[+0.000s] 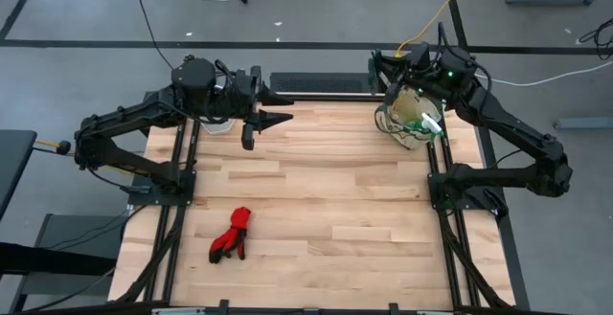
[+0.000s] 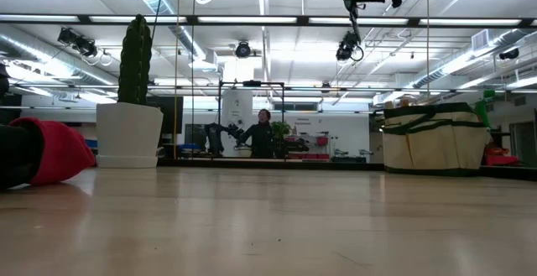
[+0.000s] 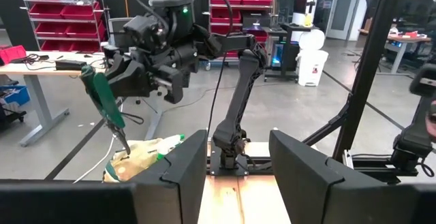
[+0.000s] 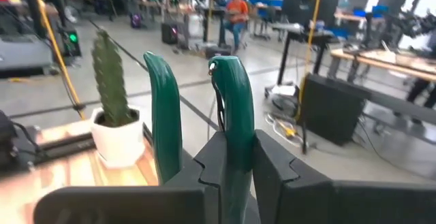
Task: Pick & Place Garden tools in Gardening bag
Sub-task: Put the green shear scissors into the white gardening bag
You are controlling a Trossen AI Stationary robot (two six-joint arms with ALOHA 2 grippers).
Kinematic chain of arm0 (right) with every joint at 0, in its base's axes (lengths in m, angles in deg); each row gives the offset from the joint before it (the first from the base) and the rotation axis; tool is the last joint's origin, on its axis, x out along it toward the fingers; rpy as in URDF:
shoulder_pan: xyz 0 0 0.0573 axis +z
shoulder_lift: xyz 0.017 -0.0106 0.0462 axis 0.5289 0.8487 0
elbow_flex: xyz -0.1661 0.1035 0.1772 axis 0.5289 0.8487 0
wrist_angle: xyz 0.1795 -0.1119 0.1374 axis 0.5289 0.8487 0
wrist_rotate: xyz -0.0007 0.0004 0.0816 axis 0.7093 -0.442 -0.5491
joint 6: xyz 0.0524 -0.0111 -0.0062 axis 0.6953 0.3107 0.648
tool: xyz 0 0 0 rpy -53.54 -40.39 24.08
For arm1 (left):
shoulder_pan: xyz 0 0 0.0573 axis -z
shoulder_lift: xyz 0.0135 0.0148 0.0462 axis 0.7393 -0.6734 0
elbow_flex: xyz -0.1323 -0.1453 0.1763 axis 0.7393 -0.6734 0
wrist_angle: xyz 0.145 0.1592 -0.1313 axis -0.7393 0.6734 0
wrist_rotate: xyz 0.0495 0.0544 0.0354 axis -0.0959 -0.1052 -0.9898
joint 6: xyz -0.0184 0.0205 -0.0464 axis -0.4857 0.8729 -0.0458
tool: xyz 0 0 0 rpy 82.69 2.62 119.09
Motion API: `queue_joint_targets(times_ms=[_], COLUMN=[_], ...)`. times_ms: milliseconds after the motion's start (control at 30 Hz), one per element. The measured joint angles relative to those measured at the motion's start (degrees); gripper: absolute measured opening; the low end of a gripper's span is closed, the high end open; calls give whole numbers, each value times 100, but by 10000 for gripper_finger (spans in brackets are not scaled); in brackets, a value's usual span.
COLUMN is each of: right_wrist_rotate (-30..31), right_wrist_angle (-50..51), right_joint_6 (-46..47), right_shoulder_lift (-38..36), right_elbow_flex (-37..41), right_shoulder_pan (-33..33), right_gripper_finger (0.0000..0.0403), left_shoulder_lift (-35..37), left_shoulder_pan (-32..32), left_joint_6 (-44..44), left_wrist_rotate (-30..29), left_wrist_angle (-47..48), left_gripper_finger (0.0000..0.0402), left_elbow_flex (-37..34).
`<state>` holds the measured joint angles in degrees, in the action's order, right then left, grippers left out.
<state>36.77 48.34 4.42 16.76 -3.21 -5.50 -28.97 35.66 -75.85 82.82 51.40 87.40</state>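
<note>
Right pincer point(image 3: 112, 108) raised above the gardening bag point(image 1: 410, 116) at the far right corner of the worktop point(image 1: 316, 210); its fingers are closed on one green handle of the pruning shears point(image 4: 231, 108), the second green handle standing free just beside it; in the left wrist view the shears hang tip-down from that pincer, the tip still to the left of the bag and well above it. A white-and-green item point(image 1: 428, 121) lies at the bag's rim. In the low view the bag is beige with dark green trim, upright on the worktop. Left pincer point(image 1: 273, 121) held over the far edge of the worktop on the left side, fingers partly apart, nothing between them. Red gloves point(image 1: 232, 236) lie on the worktop near the front left, well apart from the bag and from both pincers. White pot with the green cactus point(image 2: 130, 125) stands at the far left of the worktop, near the left arm. A person point(image 2: 263, 133) is in the room beyond the worktop.
</note>
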Motion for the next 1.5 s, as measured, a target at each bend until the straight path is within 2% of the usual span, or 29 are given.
queue_joint_targets(times_ms=[667, 1133, 1500], right_wrist_rotate=[61, 217, 892], right_wrist_angle=[140, 342, 948], right_joint_6=[22, 177, 24], right_shoulder_lift=[-161, -1101, -1751], right_elbow_flex=[853, 1268, 1272], right_shoulder_pan=[-938, -1494, -1512], right_gripper_finger=[43, 43, 43], left_shoulder_lift=[2, 4, 4], left_shoulder_pan=[-4, -4, -4], left_joint_6=[0, 7, 7], left_wrist_rotate=[-146, -149, -149], left_wrist_angle=[-3, -2, -2], left_gripper_finger=[167, 167, 167], left_elbow_flex=[0, -4, -4])
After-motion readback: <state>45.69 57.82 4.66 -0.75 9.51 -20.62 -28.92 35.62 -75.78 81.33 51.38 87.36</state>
